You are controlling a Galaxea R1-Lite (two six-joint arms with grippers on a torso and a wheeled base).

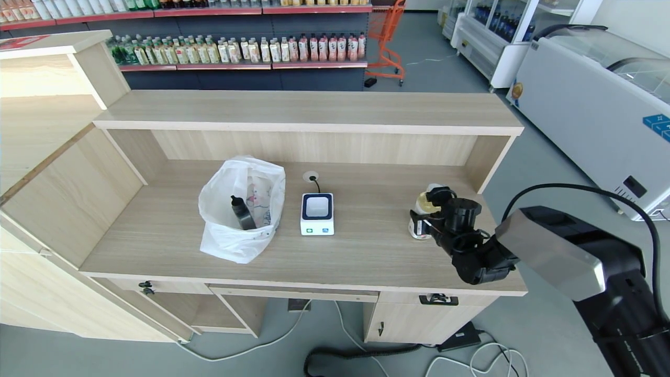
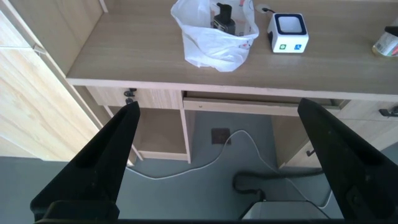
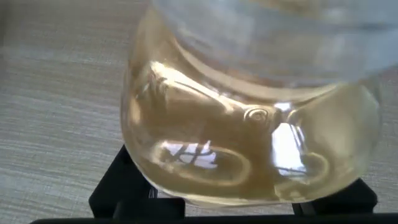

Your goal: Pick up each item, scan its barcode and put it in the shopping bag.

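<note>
A clear bottle of yellowish drink (image 1: 420,220) stands on the right part of the wooden counter (image 1: 366,251). My right gripper (image 1: 432,215) is shut on the bottle, whose body (image 3: 249,130) sits between the dark fingers (image 3: 124,193). A white plastic shopping bag (image 1: 238,217) stands open at the counter's left, with a black bottle (image 1: 242,212) and a printed pack inside. The white barcode scanner (image 1: 317,213) sits between bag and bottle. My left gripper (image 2: 219,106) hangs open and empty in front of the counter, above its top, facing the bag (image 2: 214,37) and scanner (image 2: 289,32).
A raised shelf (image 1: 309,112) and side walls enclose the counter's back and sides. The scanner's cable runs to a hole (image 1: 311,176) behind it. Cables (image 1: 356,356) lie on the floor below. A chest freezer (image 1: 586,104) stands to the right.
</note>
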